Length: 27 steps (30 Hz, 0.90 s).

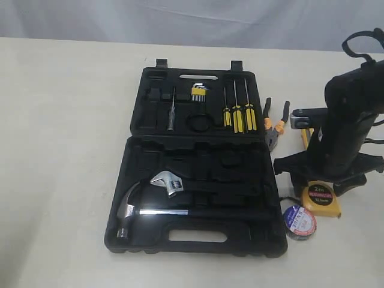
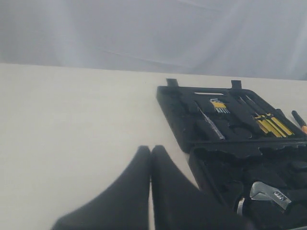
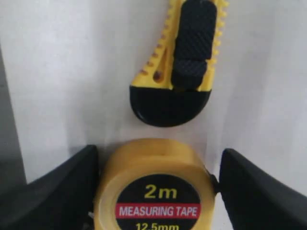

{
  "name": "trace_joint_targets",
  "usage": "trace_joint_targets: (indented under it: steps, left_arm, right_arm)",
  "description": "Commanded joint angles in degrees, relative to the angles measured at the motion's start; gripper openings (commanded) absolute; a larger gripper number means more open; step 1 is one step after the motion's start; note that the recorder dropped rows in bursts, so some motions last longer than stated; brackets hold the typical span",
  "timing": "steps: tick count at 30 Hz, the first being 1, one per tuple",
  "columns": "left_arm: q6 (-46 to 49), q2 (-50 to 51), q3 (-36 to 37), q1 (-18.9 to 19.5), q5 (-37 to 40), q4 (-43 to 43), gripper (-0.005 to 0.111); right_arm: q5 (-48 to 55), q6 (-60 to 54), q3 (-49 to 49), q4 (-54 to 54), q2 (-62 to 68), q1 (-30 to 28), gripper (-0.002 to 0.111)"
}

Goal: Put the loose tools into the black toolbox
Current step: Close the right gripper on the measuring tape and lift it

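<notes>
Cream tabletop (image 1: 60, 150) before a pale backdrop (image 1: 90, 18); right jaws clamp the yellow tape measure (image 3: 148, 187), left jaws closed.

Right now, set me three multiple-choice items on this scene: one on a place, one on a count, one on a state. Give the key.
1. The black tape roll lies:
A. inside the toolbox
B. on the table next to the tape measure
C. on top of the hammer

2. The yellow-black-handled screwdrivers number:
A. two
B. five
C. three

3. The toolbox is:
A. open, both halves flat on the table
B. shut
C. standing on edge

Key:
1 B, the roll rests outside the case, beside the tape measure.
2 C, three handles stand side by side in the far half.
3 A, both halves show their moulded recesses.
</notes>
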Motion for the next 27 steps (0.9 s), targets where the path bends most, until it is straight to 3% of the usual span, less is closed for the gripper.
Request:
trace_joint_targets:
  steps: [1, 10, 15, 23, 27]
  left_arm:
    - [0.0, 0.2, -0.3, -0.3, 0.2, -0.5, 0.000]
    - [0.0, 0.2, -0.3, -0.3, 0.2, -0.5, 0.000]
    - [0.0, 0.2, -0.3, -0.3, 0.2, -0.5, 0.000]
    - [0.0, 0.2, -0.3, -0.3, 0.2, -0.5, 0.000]
    - [0.0, 0.2, -0.3, -0.3, 0.2, -0.5, 0.000]
  right_arm:
    - [-0.3, -0.8, 1.1, -0.7, -4.3, -0.2, 0.000]
    - [-2.2, -1.3, 1.1, -0.1, -19.5, -0.2, 0.000]
    - [-4.1, -7.2, 0.9, 5.9, -25.4, -0.2, 0.000]
    - [-2.3, -18.7, -2.9, 18.4, -27.5, 0.0, 0.000]
    - [-3.6, -19.8, -4.0, 19.0, -27.4, 1.7, 0.000]
